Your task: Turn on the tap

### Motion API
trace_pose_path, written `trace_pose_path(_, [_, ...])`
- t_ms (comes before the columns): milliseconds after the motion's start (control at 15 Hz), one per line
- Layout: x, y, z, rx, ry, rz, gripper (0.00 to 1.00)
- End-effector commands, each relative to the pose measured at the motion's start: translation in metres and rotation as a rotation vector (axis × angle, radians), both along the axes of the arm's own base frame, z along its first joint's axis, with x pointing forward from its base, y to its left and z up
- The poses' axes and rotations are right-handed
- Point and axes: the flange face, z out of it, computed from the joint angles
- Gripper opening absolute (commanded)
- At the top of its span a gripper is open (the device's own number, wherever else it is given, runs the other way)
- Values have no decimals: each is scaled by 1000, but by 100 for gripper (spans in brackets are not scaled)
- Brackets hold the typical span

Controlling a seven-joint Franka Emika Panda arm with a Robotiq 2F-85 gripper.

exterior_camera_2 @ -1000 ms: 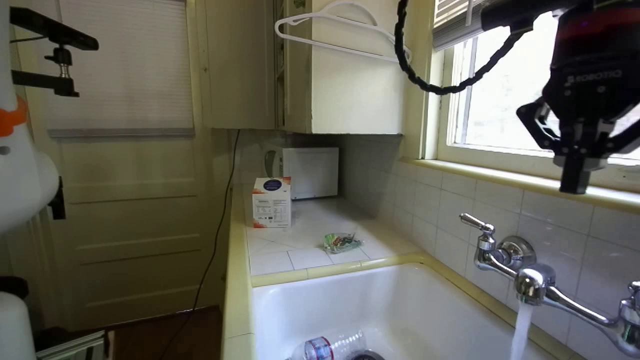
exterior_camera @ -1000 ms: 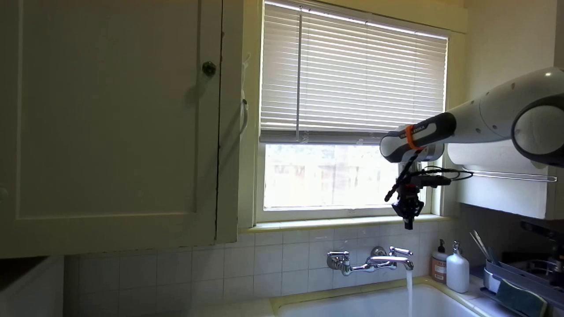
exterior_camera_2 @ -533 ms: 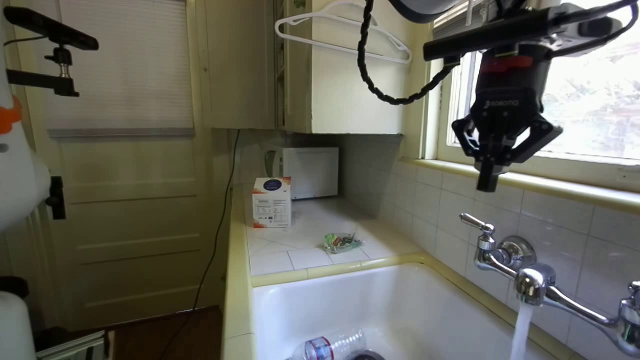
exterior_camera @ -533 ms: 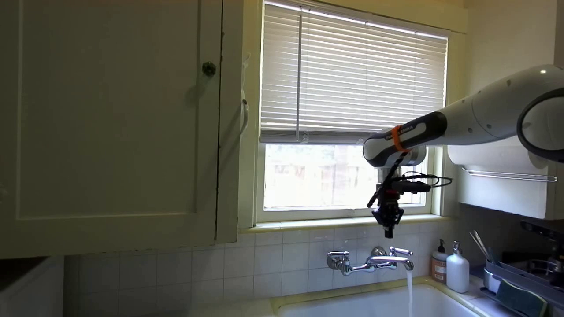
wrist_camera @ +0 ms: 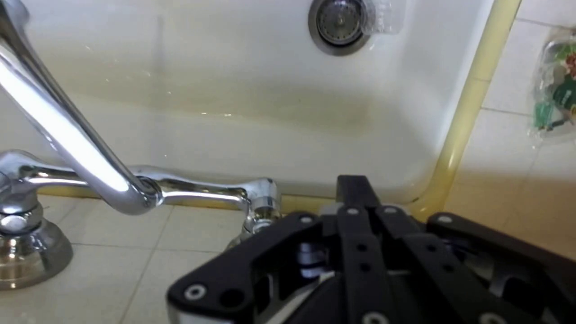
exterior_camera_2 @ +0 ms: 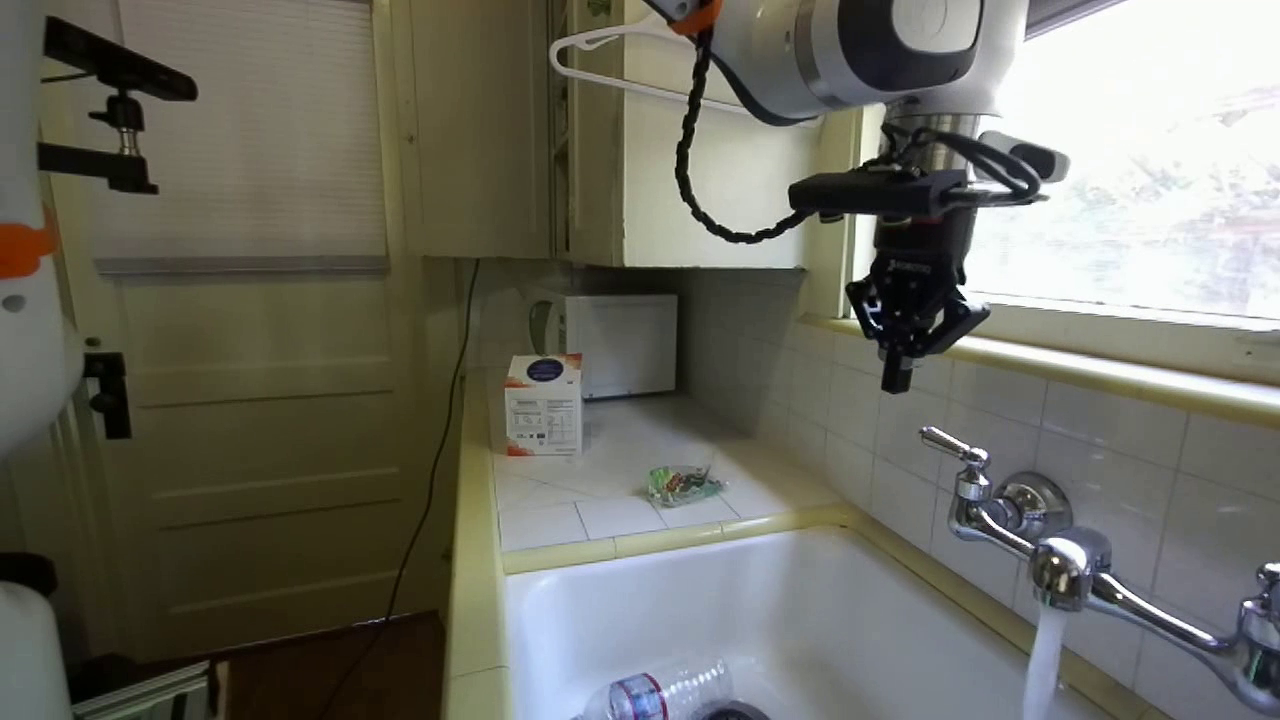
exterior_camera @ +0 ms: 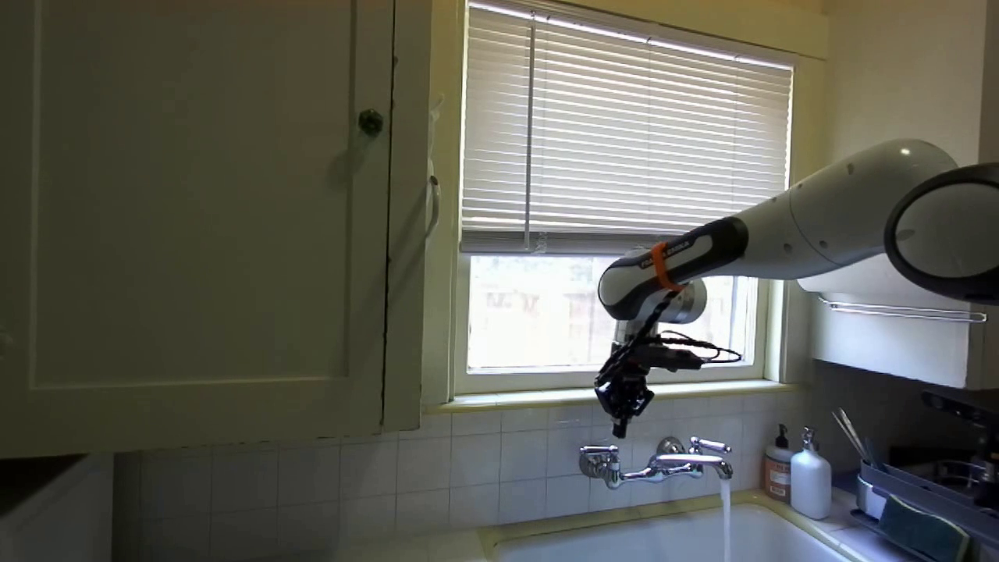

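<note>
Tap (exterior_camera_2: 1068, 570) on the wall (exterior_camera_2: 1115, 430) above the sink (exterior_camera_2: 690, 590), with a stream of water (exterior_camera_2: 1045, 655) down from its spout (exterior_camera: 698, 461). Near one handle (exterior_camera_2: 953, 446), higher and apart from it, a clenched gripper (exterior_camera_2: 896, 377), fingertips (wrist_camera: 355, 191) together.

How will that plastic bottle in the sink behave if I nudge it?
The clear plastic bottle may roll: it's rounded, lying on its side. Its transparent, ribbed wall suggests it's light and dents easily. The running water could leave it slippery.
</note>
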Motion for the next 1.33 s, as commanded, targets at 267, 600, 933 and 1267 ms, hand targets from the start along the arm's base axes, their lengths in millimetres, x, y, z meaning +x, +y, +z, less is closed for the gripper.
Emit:
trace_pose_path(267, [42, 8, -35, -2, -214, -146, 0])
trace_pose_path(600, [50, 9, -47, -47, -356, -152, 0])
trace_pose_path(933, [47, 7, -66, -67, -345, -142, 0])
trace_pose_path(1267, [40, 5, -77, -78, -262, -104, 0])
